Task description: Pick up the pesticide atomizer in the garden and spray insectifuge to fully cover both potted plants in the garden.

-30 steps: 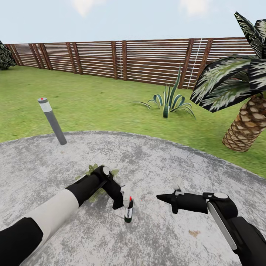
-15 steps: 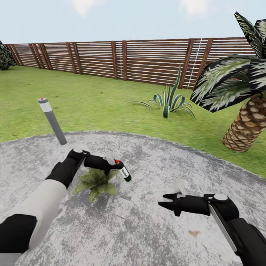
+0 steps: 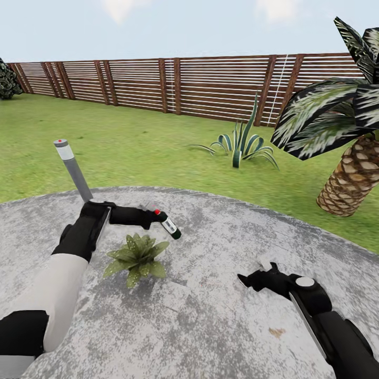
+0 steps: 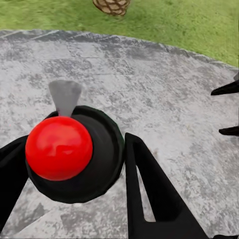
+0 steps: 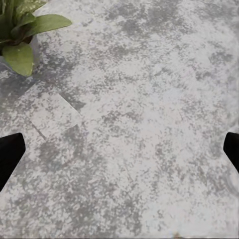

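The pesticide atomizer (image 3: 169,226), a dark bottle with a white label and red neck, is tilted in the air just beyond a potted plant (image 3: 137,256) on the patio. My left gripper (image 3: 151,217) is shut on it at its neck end. In the left wrist view the atomizer (image 4: 99,159) is seen end-on, with its red neck (image 4: 59,148) between the black fingers (image 4: 149,189). My right gripper (image 3: 251,277) is open and empty, low over bare paving to the plant's right. The right wrist view catches the plant's leaves (image 5: 22,35) at a corner, with the gripper (image 5: 119,149) wide open.
A grey bollard lamp (image 3: 73,171) stands at the patio's far left edge, close behind my left wrist. A striped agave (image 3: 239,145) and a palm (image 3: 350,181) grow on the lawn beyond. A brown slatted fence (image 3: 210,87) closes the garden.
My left arm lifted the atomizer off the paving and carried it up and away, over to the plant's far side, tilting it. The plant is now uncovered. My right gripper opened wide and turned slightly.
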